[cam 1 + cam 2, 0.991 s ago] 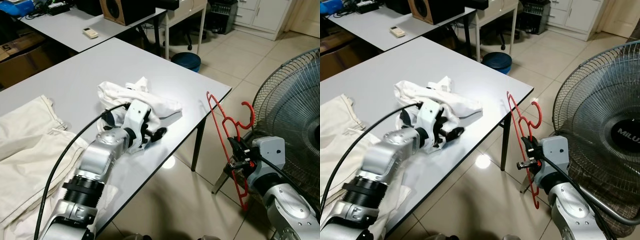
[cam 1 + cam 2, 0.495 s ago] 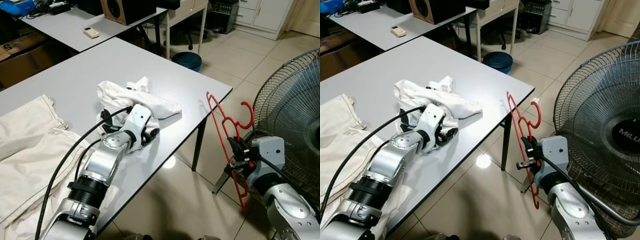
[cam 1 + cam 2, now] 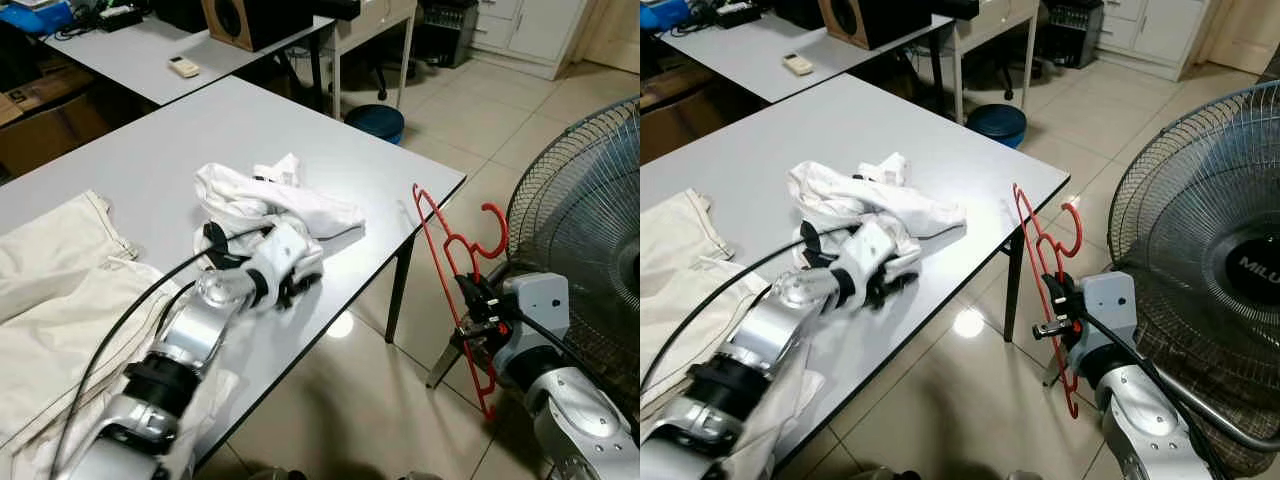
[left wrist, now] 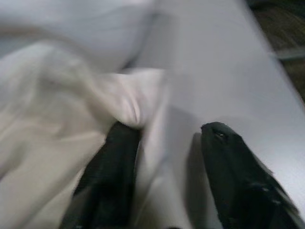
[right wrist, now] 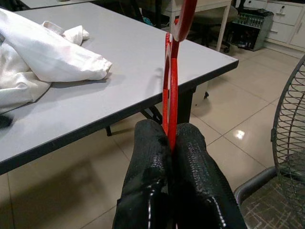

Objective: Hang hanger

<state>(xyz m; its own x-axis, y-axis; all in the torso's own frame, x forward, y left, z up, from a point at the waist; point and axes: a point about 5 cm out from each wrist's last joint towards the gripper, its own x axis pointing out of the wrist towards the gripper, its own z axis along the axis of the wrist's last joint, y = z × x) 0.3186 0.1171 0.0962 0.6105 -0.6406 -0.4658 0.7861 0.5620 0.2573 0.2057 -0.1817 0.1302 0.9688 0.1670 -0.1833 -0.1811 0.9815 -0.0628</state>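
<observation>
A red hanger (image 3: 455,262) stands upright off the table's right edge, its hook at the top, with my right gripper (image 3: 470,298) shut on its lower bar; the same hanger (image 5: 170,81) rises between the black fingers (image 5: 148,157) in the right wrist view. A crumpled white garment (image 3: 268,200) lies on the grey table (image 3: 160,150). My left gripper (image 3: 293,287) reaches low over the table at the garment's near edge, open, with white cloth (image 4: 128,100) lying against one finger (image 4: 112,167).
Cream cloth (image 3: 50,300) covers the table's near left. A large standing fan (image 3: 585,220) is close on the right behind the right arm. A blue basin (image 3: 373,120) sits on the tiled floor beyond the table. A second table (image 3: 150,50) stands further back.
My left gripper has moved lower over the table, up against the white garment's edge. The right gripper and hanger have stayed where they were.
</observation>
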